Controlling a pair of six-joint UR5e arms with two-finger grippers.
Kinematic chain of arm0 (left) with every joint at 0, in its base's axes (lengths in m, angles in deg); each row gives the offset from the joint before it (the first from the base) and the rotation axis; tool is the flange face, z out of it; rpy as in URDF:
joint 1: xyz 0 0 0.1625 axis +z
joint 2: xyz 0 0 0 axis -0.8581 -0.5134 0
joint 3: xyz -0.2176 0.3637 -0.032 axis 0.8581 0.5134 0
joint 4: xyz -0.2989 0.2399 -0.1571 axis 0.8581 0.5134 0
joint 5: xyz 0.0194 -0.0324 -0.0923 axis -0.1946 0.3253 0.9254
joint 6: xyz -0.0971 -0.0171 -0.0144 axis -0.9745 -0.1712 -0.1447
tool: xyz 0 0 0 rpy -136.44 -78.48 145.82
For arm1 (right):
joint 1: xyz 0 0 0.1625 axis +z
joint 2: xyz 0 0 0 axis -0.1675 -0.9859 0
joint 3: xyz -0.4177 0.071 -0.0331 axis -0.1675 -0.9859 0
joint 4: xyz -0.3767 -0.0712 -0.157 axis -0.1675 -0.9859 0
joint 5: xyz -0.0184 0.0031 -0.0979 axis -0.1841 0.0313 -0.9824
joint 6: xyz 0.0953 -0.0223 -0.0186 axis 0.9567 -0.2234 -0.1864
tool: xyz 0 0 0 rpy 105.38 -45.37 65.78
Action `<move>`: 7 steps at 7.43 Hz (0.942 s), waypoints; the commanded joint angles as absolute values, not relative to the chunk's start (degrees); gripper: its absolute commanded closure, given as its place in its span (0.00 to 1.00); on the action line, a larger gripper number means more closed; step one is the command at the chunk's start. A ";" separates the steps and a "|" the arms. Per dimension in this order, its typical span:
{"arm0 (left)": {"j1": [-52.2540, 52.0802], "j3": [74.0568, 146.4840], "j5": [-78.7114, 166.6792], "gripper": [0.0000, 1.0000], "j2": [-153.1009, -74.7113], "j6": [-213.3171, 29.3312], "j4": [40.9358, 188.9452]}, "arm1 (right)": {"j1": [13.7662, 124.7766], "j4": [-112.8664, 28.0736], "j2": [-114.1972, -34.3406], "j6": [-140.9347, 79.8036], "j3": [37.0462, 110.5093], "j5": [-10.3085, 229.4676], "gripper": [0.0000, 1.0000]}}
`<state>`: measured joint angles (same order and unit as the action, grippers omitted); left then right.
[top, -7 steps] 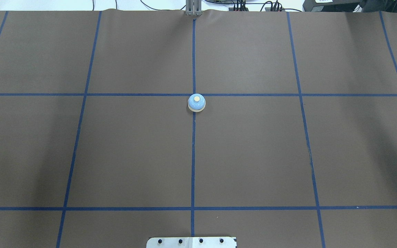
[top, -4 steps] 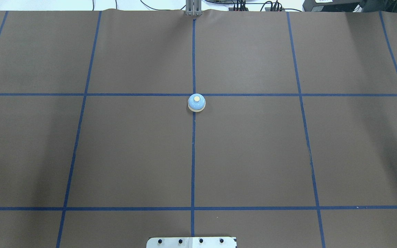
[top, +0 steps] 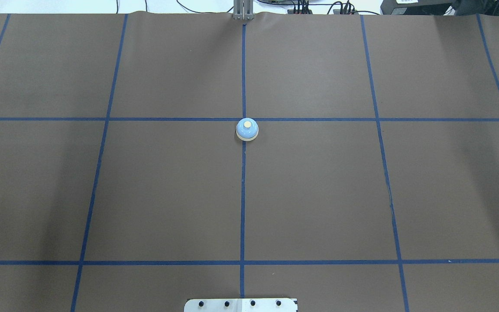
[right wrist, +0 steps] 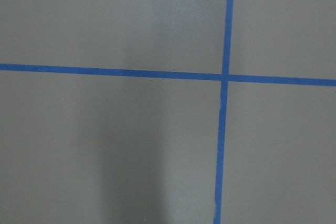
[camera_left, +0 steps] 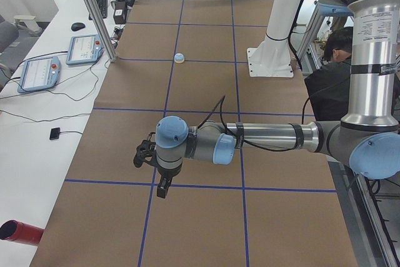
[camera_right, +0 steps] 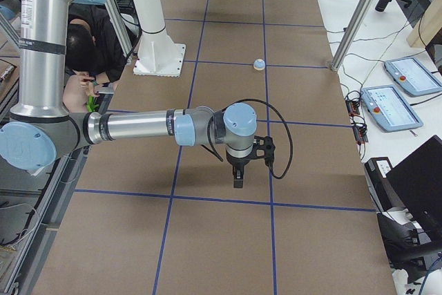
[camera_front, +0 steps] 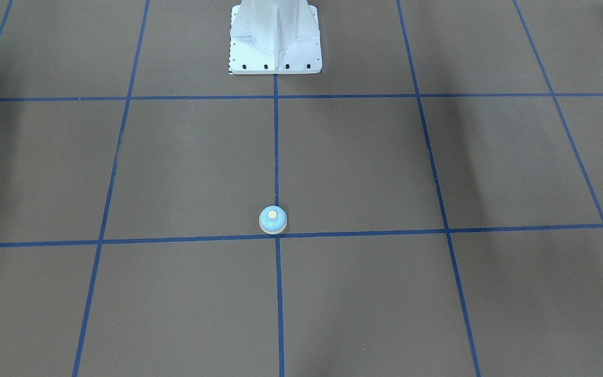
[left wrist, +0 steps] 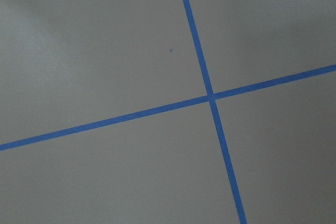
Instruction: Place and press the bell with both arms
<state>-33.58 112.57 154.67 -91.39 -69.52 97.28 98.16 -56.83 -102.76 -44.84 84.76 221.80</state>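
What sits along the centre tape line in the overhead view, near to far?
white base plate → bell → grey post at the far edge

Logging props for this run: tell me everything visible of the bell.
The bell is a small glossy light-blue dome with a cream button on top and a cream base ring. It stands upright on the brown table cover, over the centre tape line, just robot-side of a crossing. Nothing else touches it.
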 commanded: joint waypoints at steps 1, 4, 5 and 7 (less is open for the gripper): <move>-33.44 114.30 154.90 0.00 -91.85 -69.96 93.15 | 99.38 -57.32 -104.04 -48.03 84.49 221.82 0.00; -33.35 114.22 155.25 0.00 -91.32 -70.32 93.49 | 99.38 -56.53 -104.31 -48.03 84.67 221.91 0.00; -33.35 114.31 155.25 0.00 -91.41 -70.32 93.50 | 99.29 -56.62 -104.31 -47.95 84.50 221.82 0.00; -33.26 114.22 155.17 0.00 -91.41 -70.32 93.58 | 99.29 -56.53 -104.31 -47.86 84.67 221.91 0.00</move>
